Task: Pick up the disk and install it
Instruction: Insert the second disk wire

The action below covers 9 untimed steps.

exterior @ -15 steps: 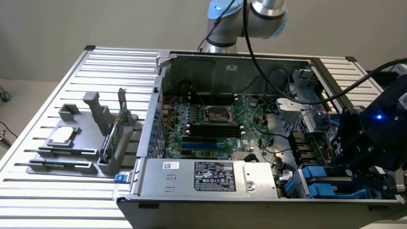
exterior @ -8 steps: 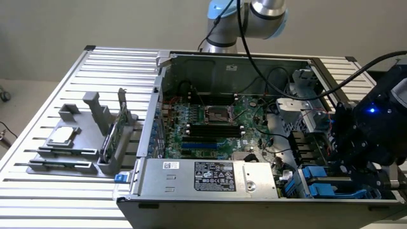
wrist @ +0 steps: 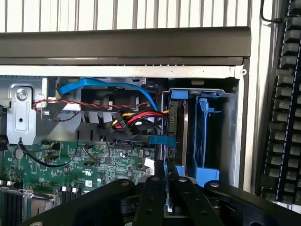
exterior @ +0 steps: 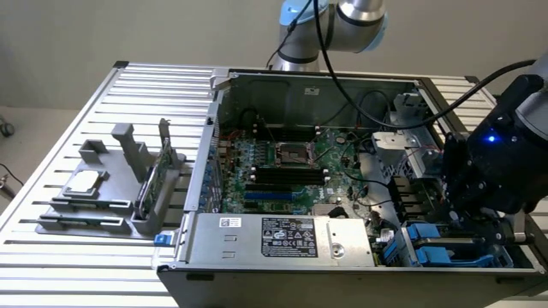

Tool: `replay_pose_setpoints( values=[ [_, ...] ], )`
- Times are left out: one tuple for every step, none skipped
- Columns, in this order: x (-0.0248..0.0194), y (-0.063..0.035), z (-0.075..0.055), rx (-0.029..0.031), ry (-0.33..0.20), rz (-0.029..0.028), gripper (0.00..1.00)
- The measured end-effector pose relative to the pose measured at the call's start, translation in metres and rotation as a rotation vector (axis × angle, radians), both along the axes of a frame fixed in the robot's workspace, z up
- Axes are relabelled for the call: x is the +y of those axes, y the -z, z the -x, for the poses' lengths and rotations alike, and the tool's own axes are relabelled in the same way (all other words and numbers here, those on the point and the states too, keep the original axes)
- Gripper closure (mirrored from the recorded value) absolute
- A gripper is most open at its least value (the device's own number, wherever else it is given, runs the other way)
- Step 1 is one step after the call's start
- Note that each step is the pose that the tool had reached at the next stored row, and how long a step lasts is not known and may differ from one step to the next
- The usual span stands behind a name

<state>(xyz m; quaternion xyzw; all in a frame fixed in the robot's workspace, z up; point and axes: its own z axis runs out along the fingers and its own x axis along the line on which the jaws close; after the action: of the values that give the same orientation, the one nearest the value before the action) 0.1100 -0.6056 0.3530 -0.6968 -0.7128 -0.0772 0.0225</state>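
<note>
Grey holder (exterior: 102,192): stands on the slatted table (exterior: 77,256) at the exterior view's left, well apart from the arm; a small square silver chip (exterior: 84,183) lies on it and a thin green card (exterior: 147,186) stands upright on edge in it.
Computer case (exterior: 342,269): open, lying on the table to the right of the holder; its green motherboard (exterior: 283,167) fills the middle.
Power supply (exterior: 283,236): silver box with a pale label, along the near side of the case, left of the drive bay.
Cables (wrist: 136,120): red, yellow, black and blue leads bunch just beside the bay in the wrist view.
Disk (exterior: 441,247): seated on edge in the drive bay at the near right corner of the case, blue rails showing around it; in the wrist view (wrist: 176,127) it stands in the bay next to an empty blue bracket (wrist: 204,136).
Gripper (exterior: 479,221): low over the bay at the exterior view's right, just above the disk; seen in the wrist view (wrist: 167,181).
Fingers (wrist: 153,197): nearly together and closing, a narrow gap still between the tips; whether they touch the disk's edge I cannot tell.
Arm (exterior: 334,25): its base stands at the far side of the table, behind the case.
</note>
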Motion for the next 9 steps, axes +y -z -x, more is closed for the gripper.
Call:
replay_pose_setpoints(
  values=[
    [0.0007, -0.0003, 0.0016, 0.0001, -0.001, 0.0001, 0.89],
    [0.0012, -0.0004, 0.0035, 0.0000, -0.002, 0.0001, 0.89],
    [0.0015, -0.0004, 0.0056, 0.0000, -0.003, 0.0000, 0.89],
    [0.0015, -0.0004, 0.0064, -0.0002, -0.004, 0.0000, 0.89],
    [0.0016, -0.0003, 0.0064, -0.0003, -0.004, -0.0002, 0.89],
    [0.0016, -0.0004, 0.0064, -0.0004, -0.004, -0.0003, 0.89],
    [0.0016, -0.0004, 0.0064, -0.0004, -0.004, -0.0003, 0.89],
    [0.0016, -0.0004, 0.0064, -0.0004, -0.004, -0.0002, 0.89],
    [0.0016, -0.0004, 0.0064, -0.0004, -0.004, -0.0002, 0.89]
  ],
)
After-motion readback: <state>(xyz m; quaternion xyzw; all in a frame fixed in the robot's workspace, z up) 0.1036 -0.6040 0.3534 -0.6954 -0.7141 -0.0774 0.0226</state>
